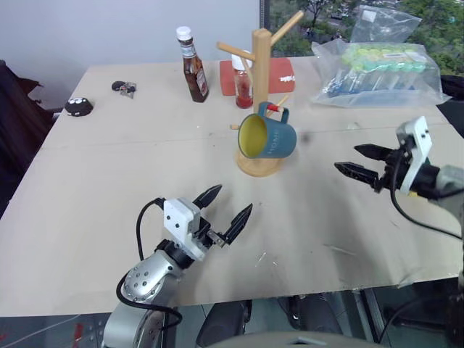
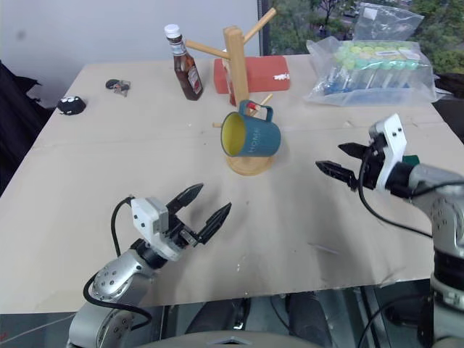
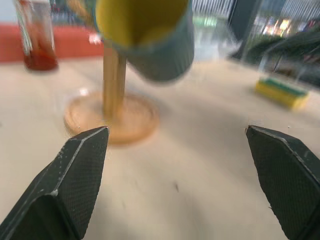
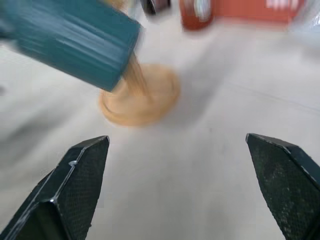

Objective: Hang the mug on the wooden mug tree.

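Your left hand [image 1: 223, 206] is nearest you, low over the desk [image 1: 109, 174], with its two fingers wide apart and nothing in them. Your right hand [image 1: 357, 160] is off to the right of the tree [image 1: 259, 87], wide open too and holding nothing. The mug [image 1: 267, 135] hangs by its handle on a low peg of the tree, tipped so you see its yellow inside.
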You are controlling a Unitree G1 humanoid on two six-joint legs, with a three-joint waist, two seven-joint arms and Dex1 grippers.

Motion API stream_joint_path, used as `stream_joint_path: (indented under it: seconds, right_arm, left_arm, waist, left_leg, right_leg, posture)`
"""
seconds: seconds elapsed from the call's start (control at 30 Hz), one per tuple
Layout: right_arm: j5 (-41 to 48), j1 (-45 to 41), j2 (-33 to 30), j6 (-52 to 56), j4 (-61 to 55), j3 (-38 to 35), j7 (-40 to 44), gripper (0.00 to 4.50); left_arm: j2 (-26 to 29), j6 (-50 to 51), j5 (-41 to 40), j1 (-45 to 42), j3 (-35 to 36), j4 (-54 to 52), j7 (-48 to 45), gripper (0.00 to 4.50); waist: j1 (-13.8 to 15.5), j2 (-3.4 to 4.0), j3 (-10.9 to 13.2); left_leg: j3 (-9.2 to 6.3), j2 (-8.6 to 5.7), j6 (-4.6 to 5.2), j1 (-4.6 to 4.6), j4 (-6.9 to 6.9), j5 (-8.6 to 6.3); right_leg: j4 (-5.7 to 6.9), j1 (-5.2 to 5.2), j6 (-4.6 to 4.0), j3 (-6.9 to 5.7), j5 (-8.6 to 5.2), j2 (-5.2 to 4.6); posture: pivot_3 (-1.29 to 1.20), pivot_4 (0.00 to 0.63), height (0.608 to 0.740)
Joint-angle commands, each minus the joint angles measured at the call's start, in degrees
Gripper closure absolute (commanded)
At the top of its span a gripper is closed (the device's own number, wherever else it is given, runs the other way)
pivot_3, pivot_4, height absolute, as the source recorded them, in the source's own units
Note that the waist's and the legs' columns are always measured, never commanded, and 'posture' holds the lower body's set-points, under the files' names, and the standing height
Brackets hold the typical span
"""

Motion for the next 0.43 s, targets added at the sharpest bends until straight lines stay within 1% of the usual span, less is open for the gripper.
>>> stream_joint_path:
  seconds: [0.03,0.1,0.13,0.17,0.23,0.3,0.33,0.43]
  right_arm:
    - [-2.6,10.1,2.7,-10.9,-0.9,1.3,2.1,0.07]
    - [-5.7,14.9,4.5,-18.1,1.7,3.0,2.0,0.07]
    - [-5.8,16.4,6.1,-20.2,3.3,2.8,1.3,0.07]
    - [-7.1,17.7,6.9,-24.2,5.0,3.3,1.5,0.07]
    - [-7.8,19.7,8.6,-30.3,8.6,3.4,2.5,0.07]
    - [-8.1,20.6,9.7,-34.3,11.4,3.4,2.5,0.07]
    - [-8.5,21.0,9.7,-36.0,12.7,3.7,2.7,0.07]
    - [-9.6,21.2,9.3,-40.4,15.8,4.7,3.4,0.07]
  left_arm:
    - [1.3,0.0,2.1,2.0,-0.4,0.5,-0.6,0.00]
    - [1.7,-0.7,2.9,2.9,-0.4,1.3,-1.1,0.00]
    - [1.8,-1.1,3.1,3.4,-0.3,1.7,-1.4,0.00]
    - [1.9,-1.2,3.0,3.9,-0.1,1.8,-1.6,0.00]
    - [2.1,-1.2,3.1,4.8,0.1,1.9,-2.0,0.00]
    - [2.2,-1.4,3.1,5.5,0.6,1.9,-2.1,0.00]
    - [2.2,-1.3,3.3,5.8,0.8,1.9,-2.0,0.00]
    - [2.7,-1.9,4.6,6.6,1.2,2.1,-2.1,0.00]
  waist:
    - [0.0,0.00,0.0]
    - [0.1,0.06,0.1]
    - [0.0,0.12,0.1]
    - [-0.2,0.09,0.1]
    - [-0.4,0.06,0.1]
    - [-0.7,-0.03,0.2]
    - [-0.9,-0.05,0.2]
    - [-1.2,-0.03,0.2]
  left_leg:
    - [0.00,0.00,0.16,0.10,0.00,-0.09]
    - [-0.01,0.00,0.21,0.46,0.01,-0.12]
    - [0.03,0.00,0.24,0.88,0.01,-0.15]
    - [0.09,-0.01,0.25,0.95,0.03,-0.15]
    - [0.31,0.04,0.25,1.13,0.11,-0.14]
    - [0.34,0.10,0.25,1.78,0.07,-0.16]
    - [0.32,0.14,0.24,1.87,0.06,-0.19]
    - [0.26,0.15,0.26,1.85,0.04,-0.18]
  right_leg:
    - [0.05,0.08,0.00,0.00,-0.01,0.01]
    - [0.04,0.42,0.01,-0.02,-0.02,0.02]
    - [0.01,0.83,0.04,0.00,-0.07,0.00]
    - [-0.03,0.91,0.08,0.04,-0.29,-0.01]
    - [-0.03,1.04,0.14,-0.13,-0.27,-0.20]
    - [-0.06,1.70,0.15,-0.17,-0.29,-0.22]
    - [-0.06,1.84,0.15,-0.19,-0.31,-0.22]
    - [-0.08,1.78,0.15,-0.26,-0.31,-0.21]
  posture:
    - [0.00,0.150,0.737]
    - [0.00,0.150,0.737]
    - [0.00,0.150,0.737]
    - [0.00,0.150,0.737]
    - [0.00,0.150,0.737]
    - [0.00,0.150,0.737]
    - [0.00,0.150,0.737]
    - [0.00,0.150,0.737]
